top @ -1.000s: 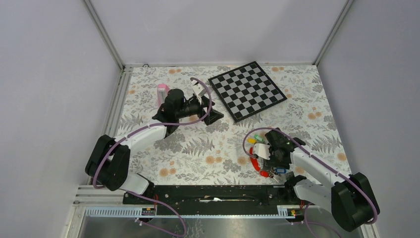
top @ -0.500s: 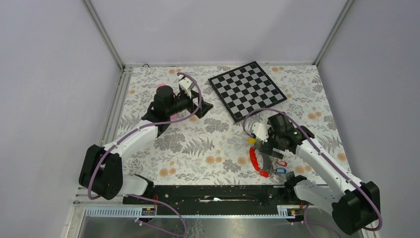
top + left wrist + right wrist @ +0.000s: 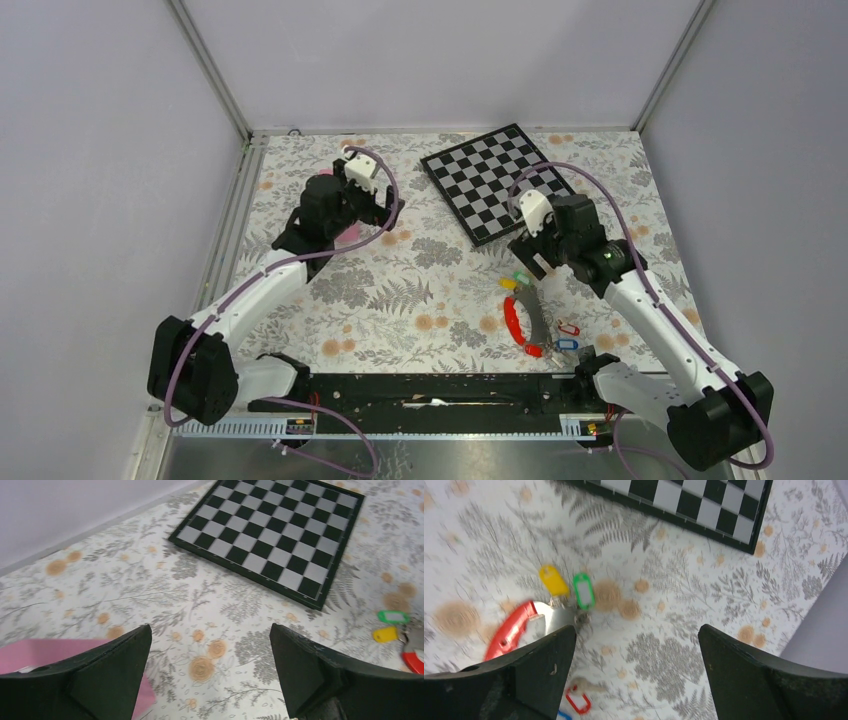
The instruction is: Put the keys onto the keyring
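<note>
Right of centre, keyring (image 3: 513, 322): we see it flat on the table (image 3: 420, 290), red side to the left and grey side to the right, below the right gripper (image 3: 636, 630).
Keys at far end: yellow tag (image 3: 553, 580) and green tag (image 3: 583, 591) touch the ring's tip; we cannot tell whether they are threaded on.
Keys at near end: red tag (image 3: 568, 329) and blue tag (image 3: 567, 344) lie just beside the grey side.
Right claw: spread wide, pinching nothing, above the ring.
Left claw: left gripper (image 3: 209, 645) spread wide and empty, over a pink block (image 3: 60, 652), well apart from the keys.
Handling, ring: we judge it stiff, light and smooth, so we would pinch across the red side at mid-length.
Handling, keys: we judge them light, thin and lying flat, so they may slide; the plastic tags give the better hold.
</note>
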`<state>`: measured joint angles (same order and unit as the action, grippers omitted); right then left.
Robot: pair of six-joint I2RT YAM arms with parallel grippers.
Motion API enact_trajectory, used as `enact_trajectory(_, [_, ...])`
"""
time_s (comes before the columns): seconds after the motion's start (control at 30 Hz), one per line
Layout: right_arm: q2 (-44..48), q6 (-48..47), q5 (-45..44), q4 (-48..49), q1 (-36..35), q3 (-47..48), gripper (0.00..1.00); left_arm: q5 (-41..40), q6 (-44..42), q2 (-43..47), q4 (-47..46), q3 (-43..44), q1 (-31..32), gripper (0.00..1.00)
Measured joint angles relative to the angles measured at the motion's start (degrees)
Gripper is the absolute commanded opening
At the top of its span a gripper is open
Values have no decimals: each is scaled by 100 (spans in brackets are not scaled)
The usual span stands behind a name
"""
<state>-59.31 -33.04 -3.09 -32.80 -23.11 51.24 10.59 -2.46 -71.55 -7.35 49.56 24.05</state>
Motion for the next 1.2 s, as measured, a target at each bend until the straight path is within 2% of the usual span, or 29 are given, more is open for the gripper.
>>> enact_trajectory(0.13, [-9,809,225,529,26,68,99,-376,-68,232,-2,-50,-87,99])
enact_trajectory(0.43, [-192,2114,428,1419,46,85,100,-485,-542,494,146,-247,-485,99])
enact_trajectory(0.53, [-109,2275,376,1587,57,85,100,-540,-557,737,168,-402,-610,99])
enact_trajectory(0.73, [704,2369,256,1904,210,-181,100,-787,-275,1113,570,-352,-743,99])
enact_trajectory(0.97, [1386,2426,584,2002,573,-483,99,-621,-181,1711,1121,-352,-748,99])
enact_trajectory(1.2, [1862,2450,627,2006,942,-498,100,-498,-184,2127,1040,-549,-745,99])
